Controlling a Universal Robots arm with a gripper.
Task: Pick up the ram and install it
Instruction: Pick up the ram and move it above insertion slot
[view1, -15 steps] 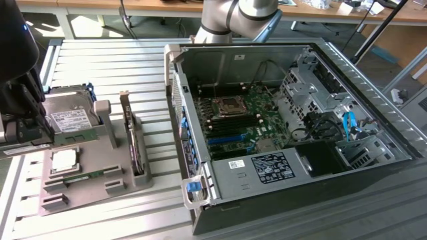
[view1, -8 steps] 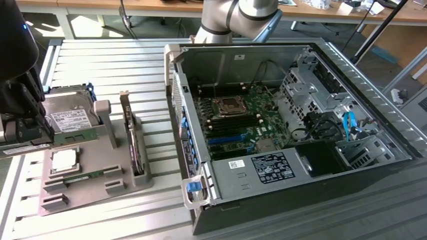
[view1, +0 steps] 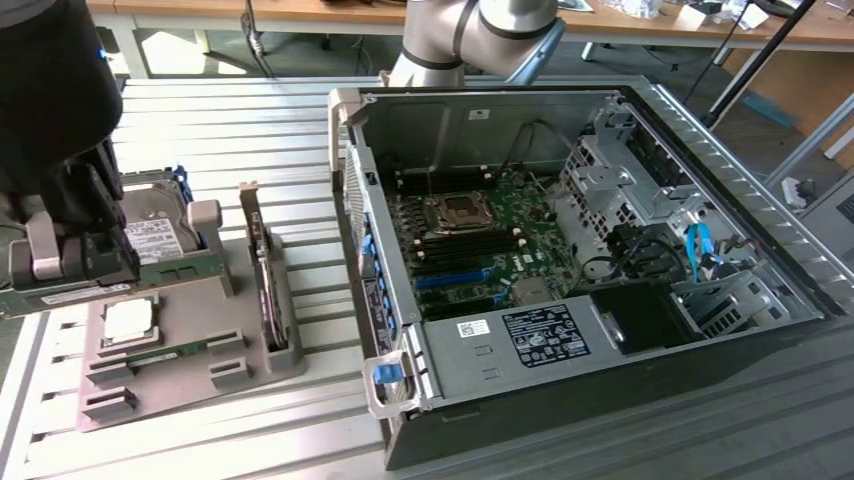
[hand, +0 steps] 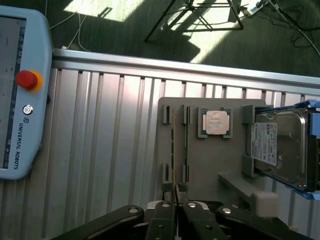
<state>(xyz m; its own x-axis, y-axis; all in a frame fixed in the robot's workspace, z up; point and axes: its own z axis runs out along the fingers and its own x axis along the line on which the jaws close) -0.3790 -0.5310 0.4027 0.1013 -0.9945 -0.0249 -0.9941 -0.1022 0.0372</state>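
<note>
- Green and narrow, the ram (view1: 80, 297) sits level in the gripper (view1: 74, 280) at the exterior view's left, raised above the grey tray (view1: 174, 382).
- The jaws are closed on the ram; in the wrist view the board shows edge-on as a thin line running out from between the fingertips.
- A second ram (view1: 174, 352) lies in a tray slot just beside the silver-topped processor (view1: 130, 320).
- A hard drive (view1: 158, 238) rests on the tray beyond the processor, and an expansion card (view1: 267, 290) stands on edge along the tray's case-facing side.
- The open computer case (view1: 387, 395) lies at the exterior view's right, well apart from the gripper, with its motherboard (view1: 494, 230) exposed.
- A teach pendant (hand: 20, 100) lies on the ribbed aluminium table (hand: 110, 140).
</note>
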